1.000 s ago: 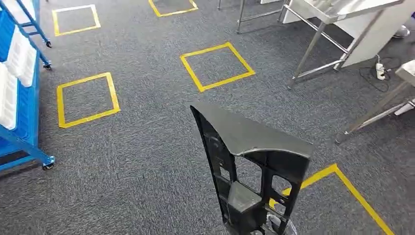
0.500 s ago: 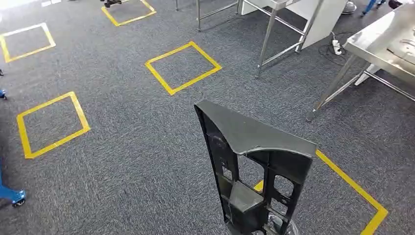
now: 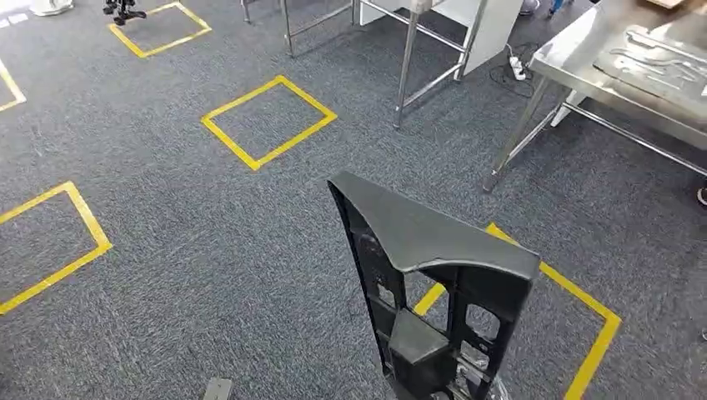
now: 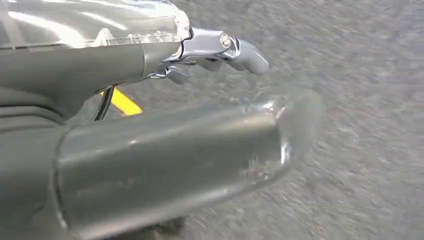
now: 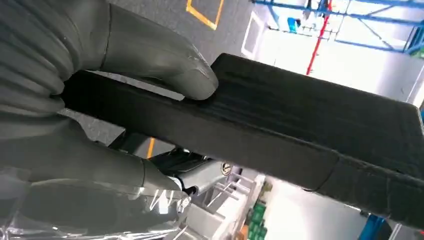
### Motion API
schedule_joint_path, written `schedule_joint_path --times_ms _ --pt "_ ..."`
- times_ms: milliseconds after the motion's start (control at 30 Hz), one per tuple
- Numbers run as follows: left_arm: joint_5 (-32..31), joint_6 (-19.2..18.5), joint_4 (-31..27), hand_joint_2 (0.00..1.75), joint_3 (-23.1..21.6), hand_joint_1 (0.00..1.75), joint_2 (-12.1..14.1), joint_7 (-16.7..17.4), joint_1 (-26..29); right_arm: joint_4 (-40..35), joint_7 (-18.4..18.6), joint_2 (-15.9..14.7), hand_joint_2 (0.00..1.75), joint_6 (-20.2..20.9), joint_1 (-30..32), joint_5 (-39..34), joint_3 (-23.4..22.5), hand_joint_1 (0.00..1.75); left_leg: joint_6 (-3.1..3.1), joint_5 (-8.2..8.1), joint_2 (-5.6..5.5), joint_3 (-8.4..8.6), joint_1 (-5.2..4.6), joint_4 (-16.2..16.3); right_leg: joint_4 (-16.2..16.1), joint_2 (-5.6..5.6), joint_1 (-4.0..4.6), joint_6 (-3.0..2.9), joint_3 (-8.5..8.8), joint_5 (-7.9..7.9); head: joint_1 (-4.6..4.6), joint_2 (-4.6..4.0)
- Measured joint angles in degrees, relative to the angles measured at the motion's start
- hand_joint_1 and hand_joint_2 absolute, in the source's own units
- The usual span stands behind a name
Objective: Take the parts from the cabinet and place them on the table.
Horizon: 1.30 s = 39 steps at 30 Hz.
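Right hand [image 5: 85,125] grips the black plastic part [image 3: 433,292], the thick thumb [image 5: 160,65] pressing on one face and the fingers wrapped under the other, so the part stands upright low in the head view, above the grey carpet [image 3: 208,250] and in front of a yellow tape square [image 3: 584,333]. Left hand [image 4: 165,150] holds nothing, its fingers [image 4: 240,47] stretched out over the carpet. Further out, ahead and to the right, stands a steel table [image 3: 584,62] with flat metal pieces [image 3: 659,67] on it.

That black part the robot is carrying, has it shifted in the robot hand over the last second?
No. The black part sits at the same spot in the head view, upright as before. The yellow floor squares and steel table slid leftward because the camera turned.
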Motion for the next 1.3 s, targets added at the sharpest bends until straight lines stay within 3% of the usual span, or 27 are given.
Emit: schedule_joint_path --times_ms 33,67,100,133,167,233,267,300,433,467,500,533,600,633,667,733,767,800,933,967,1000,1033,1100,1167,1200,1267,1300 --pt "1.05 -0.39 -0.23 0.00 -0.79 0.00 -0.28 -0.45 -0.29 0.00 0.00 0.00 1.75 -0.04 0.08 0.11 0.00 1.75 0.25 0.02 0.42 0.09 -0.20 0.11 -0.21 0.54 -0.22 0.31 -0.13 0.18 0.00 0.00" --pt "3.72 -1.22 -1.07 0.00 -3.71 0.00 -1.60 -0.87 -0.86 -0.04 0.00 0.18 1.75 -0.09 0.23 0.28 0.02 1.75 1.41 0.77 1.89 0.23 0.32 -1.02 -0.14 1.55 -0.36 1.01 -0.29 0.29 0.00 0.00" --pt "5.62 -1.90 -2.05 0.00 -5.78 0.00 -1.85 -1.05 -1.24 -0.09 0.00 0.33 1.75 -0.20 0.41 0.35 0.02 1.75 1.76 0.97 2.67 0.54 0.19 -1.44 1.45 -2.68 0.01 1.08 -0.93 -0.84 0.04 0.00" --pt "13.21 -2.05 -3.91 0.00 -15.65 0.00 -2.56 -1.09 -0.03 -0.11 0.02 0.66 1.75 -0.52 0.05 0.35 0.02 1.75 2.28 0.66 6.83 0.61 -0.16 -1.47 15.32 -7.05 -0.42 1.91 -8.04 -6.86 0.02 0.00" --pt "13.77 -1.72 -4.00 0.00 -17.42 0.00 -2.67 -1.09 0.08 -0.07 0.02 0.66 1.75 -0.59 0.08 0.35 0.02 1.75 2.22 0.53 7.64 0.67 -0.21 -1.43 14.09 -7.30 -0.50 1.99 -7.44 -5.58 0.02 0.00" --pt "14.46 -1.68 -4.04 0.00 -20.60 0.00 -2.97 -1.09 0.10 -0.02 0.02 0.66 1.75 -0.72 0.06 0.35 0.02 1.75 1.91 0.16 9.06 1.13 -0.22 -1.43 5.70 -8.43 -0.43 1.74 -2.83 -0.87 0.02 0.00" --pt "14.60 -1.83 -4.04 0.00 -21.95 0.00 -3.12 -1.11 0.10 -0.02 0.02 0.66 1.75 -0.72 0.03 0.35 0.02 1.75 1.70 -0.08 9.60 1.48 -0.29 -1.43 1.16 -10.58 -0.20 1.33 -0.14 0.89 0.02 0.00" --pt "14.59 -2.14 -4.04 0.00 -23.35 0.00 -3.26 -1.11 0.21 0.00 0.02 0.66 1.75 -0.72 -0.20 0.35 0.02 1.75 1.32 -0.37 10.10 1.64 -0.66 -1.38 -0.82 -13.37 0.64 0.95 0.75 -0.05 0.02 0.00" --pt "14.11 -5.64 -4.02 0.00 -28.37 0.00 -3.69 0.10 0.26 0.53 0.02 0.66 1.75 -0.11 -0.48 -0.09 0.04 1.75 0.19 -0.94 12.78 2.66 -0.89 -1.75 -1.04 -10.02 0.92 -0.22 0.29 0.15 0.02 0.00" --pt "13.65 -6.80 -3.98 0.00 -29.55 0.00 -3.67 0.55 0.16 0.77 0.02 0.66 1.75 0.04 -0.60 -0.18 0.22 1.75 -0.36 -1.58 10.82 2.48 -0.50 -1.08 -1.58 -9.43 0.06 -0.60 0.76 0.53 0.02 0.00" --pt "13.55 -7.91 -3.80 0.00 -30.62 0.00 -3.69 0.59 0.02 1.01 0.02 0.66 1.75 0.15 -1.25 -0.29 0.44 1.75 -0.56 -2.89 7.84 1.78 -0.44 0.81 -1.75 -8.69 0.06 -0.79 0.82 0.59 0.02 0.00" --pt "13.65 -9.04 -3.50 0.00 -31.86 0.00 -3.67 0.62 -0.08 1.49 0.04 0.61 1.75 0.20 -2.19 -0.37 0.74 1.75 -0.70 -5.26 6.19 -0.13 -0.27 5.03 -1.74 -7.93 0.04 -1.15 0.76 0.65 0.00 0.00" --pt "15.56 -8.63 -2.95 0.00 -33.88 0.00 -3.58 1.06 -0.04 2.69 0.04 0.46 1.75 -0.24 -3.21 -0.55 1.29 1.75 -0.94 -8.83 5.15 -4.82 -0.26 14.20 -1.67 -6.26 0.11 -1.29 0.75 0.62 0.00 0.00" --pt "16.95 -7.83 -2.82 0.00 -34.42 0.00 -3.52 1.70 0.03 2.99 0.04 0.46 1.75 -0.54 -3.26 -0.57 1.42 1.75 -0.97 -8.97 5.07 -6.33 -0.26 16.58 -1.60 -5.44 0.14 -1.32 0.77 0.59 0.02 0.00" --pt "18.01 -7.25 -2.82 0.00 -34.44 0.00 -3.47 2.10 0.15 3.15 0.04 0.46 1.75 -0.94 -3.21 -0.59 1.53 1.75 -0.93 -7.63 5.06 -6.57 -0.26 16.22 -1.55 -4.59 0.14 -1.32 0.88 0.52 0.00 0.00" --pt "20.63 -6.31 -2.82 0.00 -34.38 0.00 -3.28 3.04 0.27 3.37 0.04 0.46 1.75 -1.51 -3.08 -0.59 1.84 1.75 -0.66 -2.16 4.59 -4.03 -0.26 8.94 -1.33 -2.80 0.12 -1.17 1.15 0.30 0.00 0.00" --pt "22.16 -6.49 -2.82 0.00 -34.18 0.00 -2.60 3.72 0.27 3.37 0.02 0.46 1.75 -1.53 -3.02 -0.66 1.88 1.75 -0.45 0.99 2.79 -1.98 -0.24 3.52 -1.11 -1.98 0.07 -0.97 1.21 0.09 0.00 0.00" --pt "23.86 -7.26 -2.76 0.00 -33.71 0.00 -1.40 5.03 0.35 3.39 0.02 0.46 1.75 -1.12 -3.10 -0.74 1.97 1.75 -0.04 0.98 -0.47 -1.25 -0.03 1.29 -0.83 -1.39 0.12 -0.78 0.95 -0.03 0.04 0.00" --pt "29.79 -13.69 -2.49 0.00 -30.60 0.00 5.80 14.88 0.77 3.61 0.02 0.57 1.75 1.36 -3.43 -0.79 2.03 1.75 0.69 0.64 1.50 -0.38 -0.20 -0.46 -0.94 1.64 -0.21 0.65 -0.06 0.45 0.00 0.00" --pt "30.44 -14.89 -2.45 0.00 -29.72 0.00 7.44 16.18 1.11 3.65 0.02 0.68 1.75 1.55 -3.53 -0.66 2.05 1.75 1.30 1.14 2.70 0.06 0.82 -1.42 -0.54 1.51 -0.05 0.67 -0.08 0.20 0.02 0.00" --pt "30.66 -15.54 -2.47 0.00 -28.96 0.00 9.91 16.38 1.68 3.78 0.00 0.79 1.75 1.53 -3.53 -0.61 2.05 1.75 1.47 1.23 3.32 0.39 0.59 -1.84 0.88 -2.64 0.43 0.84 -0.73 -0.78 0.09 0.00" --pt "30.99 -15.65 -2.47 0.00 -28.41 0.00 11.11 16.46 2.38 3.85 0.02 0.79 1.75 1.60 -3.96 -0.59 2.03 1.75 2.08 1.21 4.30 0.50 0.53 -1.92 4.08 -5.20 0.27 1.05 -2.42 -2.81 0.00 0.00" --pt "31.01 -15.71 -2.47 0.00 -27.82 0.00 13.07 16.44 2.72 4.24 0.02 0.79 1.75 1.77 -4.26 -0.57 2.03 1.75 2.03 1.09 5.54 0.49 0.04 -1.86 13.21 -7.27 -0.47 1.38 -6.96 -6.72 0.07 0.00" --pt "30.94 -15.60 -2.45 0.00 -27.21 0.00 13.60 16.57 2.81 4.57 0.02 0.94 1.75 2.03 -4.27 -0.55 2.05 1.75 1.82 0.79 6.80 0.67 0.02 -1.80 16.32 -7.46 -0.56 1.59 -8.79 -6.44 0.09 0.00" --pt "30.94 -15.39 -2.43 0.00 -26.99 0.00 13.66 16.70 3.08 4.65 0.02 1.05 1.75 2.08 -4.27 -0.55 2.05 1.75 1.67 0.56 7.55 0.93 0.03 -1.80 13.72 -7.54 -0.56 1.59 -7.58 -4.39 0.07 0.00" --pt "30.70 -15.14 -2.34 0.00 -26.97 0.00 13.73 16.79 3.16 4.68 0.02 1.05 1.75 2.06 -4.32 -0.55 2.05 1.75 1.24 0.05 8.81 1.70 0.02 -1.80 3.96 -9.13 -0.32 1.05 -2.39 0.55 0.09 0.00" --pt "30.70 -15.10 -2.27 0.00 -26.95 0.00 13.75 16.79 3.16 4.68 0.02 1.05 1.75 2.06 -4.47 -0.55 2.05 1.75 0.92 -0.25 9.44 2.13 -0.01 -1.81 -0.55 -12.34 0.30 0.51 -0.15 0.85 0.07 0.00"
